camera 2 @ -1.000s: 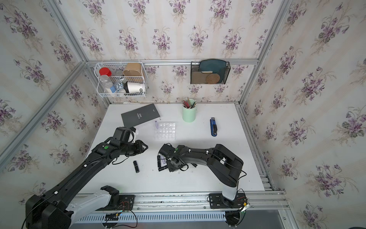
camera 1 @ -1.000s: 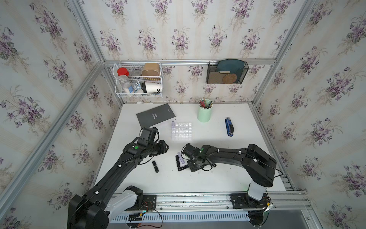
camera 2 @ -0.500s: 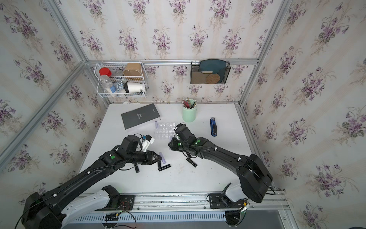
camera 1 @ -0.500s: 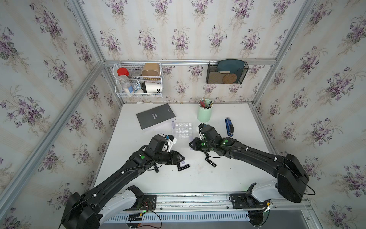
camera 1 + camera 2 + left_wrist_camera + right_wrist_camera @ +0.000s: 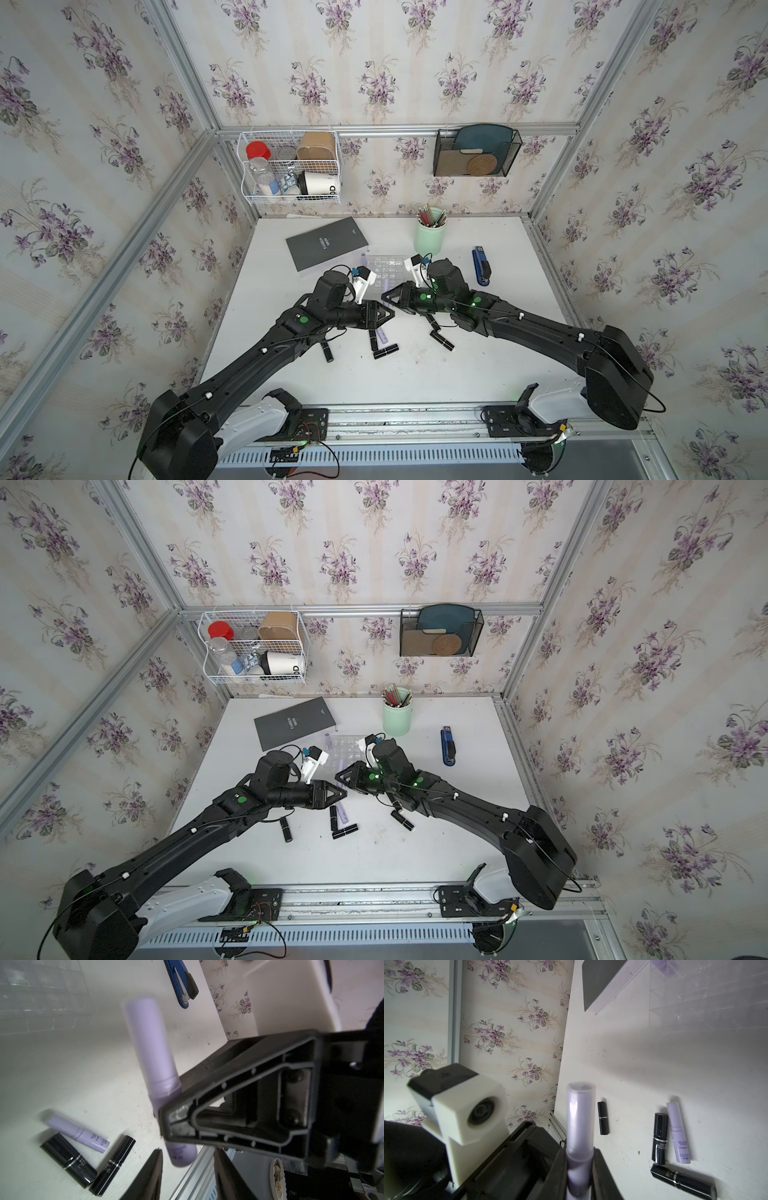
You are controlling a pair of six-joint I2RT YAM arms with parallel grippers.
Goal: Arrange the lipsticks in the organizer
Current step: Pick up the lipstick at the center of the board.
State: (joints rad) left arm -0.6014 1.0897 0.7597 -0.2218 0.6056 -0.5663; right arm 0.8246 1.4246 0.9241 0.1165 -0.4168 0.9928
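In a top view the left gripper (image 5: 392, 312) and right gripper (image 5: 383, 296) meet tip to tip, just near of the organizer (image 5: 392, 266). A second ago the right arm crouched over the loose lipsticks (image 5: 385, 351). In the left wrist view, the left jaws stand apart either side of the lilac lipstick (image 5: 153, 1049). In the right wrist view, the right jaws pinch its barrel. It looks light, stiff and slick, so mid-barrel is the best hold.

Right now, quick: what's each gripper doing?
Left gripper: open, fingers apart on either side of the lilac lipstick end, not clamping it.
Right gripper: shut on the lilac lipstick.
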